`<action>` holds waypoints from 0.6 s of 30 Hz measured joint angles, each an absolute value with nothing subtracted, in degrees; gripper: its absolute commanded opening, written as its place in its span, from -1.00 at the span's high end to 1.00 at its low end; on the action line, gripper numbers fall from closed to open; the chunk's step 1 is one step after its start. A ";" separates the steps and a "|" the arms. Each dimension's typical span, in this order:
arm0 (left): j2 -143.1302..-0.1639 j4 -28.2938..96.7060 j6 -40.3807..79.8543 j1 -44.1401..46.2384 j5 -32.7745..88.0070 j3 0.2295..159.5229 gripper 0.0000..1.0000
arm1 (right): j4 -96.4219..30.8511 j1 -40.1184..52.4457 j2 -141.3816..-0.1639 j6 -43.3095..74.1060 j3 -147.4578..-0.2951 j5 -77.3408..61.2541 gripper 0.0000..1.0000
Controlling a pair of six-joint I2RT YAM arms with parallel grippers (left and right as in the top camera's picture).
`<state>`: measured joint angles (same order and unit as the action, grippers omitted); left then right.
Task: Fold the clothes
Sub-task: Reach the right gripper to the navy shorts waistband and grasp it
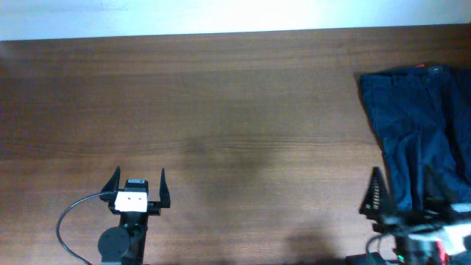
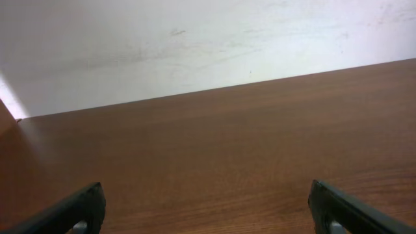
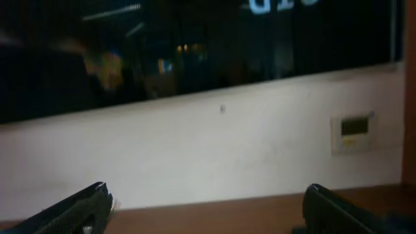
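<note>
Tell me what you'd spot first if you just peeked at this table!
The crumpled dark navy-blue fabric shorts jump out first, heaped at the right edge of the brown wooden table. Next, at the near edge, the left end effector stands open over the wood, and the right end effector, also open, sits right by the shorts.

Even light above, murky right wrist
We see the table (image 1: 221, 110) softly lit with faint shadows; the dark window (image 3: 195, 52) is blurred, holding reflections.
</note>
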<state>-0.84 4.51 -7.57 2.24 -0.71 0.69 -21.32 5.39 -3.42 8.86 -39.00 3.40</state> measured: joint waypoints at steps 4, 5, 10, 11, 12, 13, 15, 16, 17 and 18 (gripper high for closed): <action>-0.86 4.51 -7.57 2.24 -0.71 0.69 -0.99 | -27.73 5.39 -11.29 8.88 -48.10 4.01 -0.97; -0.73 4.51 -7.60 2.24 -0.73 0.69 -0.98 | -29.36 5.39 -16.14 8.73 -51.90 4.16 -0.97; -0.67 4.54 -7.75 2.24 -0.75 0.69 -0.99 | -36.23 5.39 -33.12 5.89 -65.80 7.22 -0.96; -0.67 4.51 -7.75 2.24 -0.75 0.69 -0.99 | -37.91 5.39 -35.90 5.56 -68.14 7.94 -0.97; -0.67 4.51 -7.75 2.24 -0.75 0.69 -0.99 | -39.33 5.39 -38.81 5.06 -70.76 8.43 -0.97; -0.62 4.51 -7.75 2.24 -0.78 0.69 -0.99 | -39.57 5.39 -42.54 4.54 -74.08 9.04 -0.97; -0.62 4.51 -7.75 2.24 -0.78 0.69 -0.99 | -39.83 5.39 -47.22 4.21 -78.08 9.58 -0.96; -0.62 4.51 -7.75 2.24 -0.84 0.69 -0.99 | -40.27 5.39 -49.17 4.03 -79.44 9.85 -0.97; -0.62 4.51 -7.75 2.24 -0.89 0.69 -0.99 | -41.25 5.39 -50.65 3.84 -79.85 10.11 -0.97; -0.62 4.51 -7.75 2.24 -0.89 0.69 -0.99 | -41.78 5.39 -51.18 3.86 -79.85 10.13 -0.97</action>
<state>-0.62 4.51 -7.75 2.24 -0.89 0.69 -41.78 5.39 -51.18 3.86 -79.85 10.13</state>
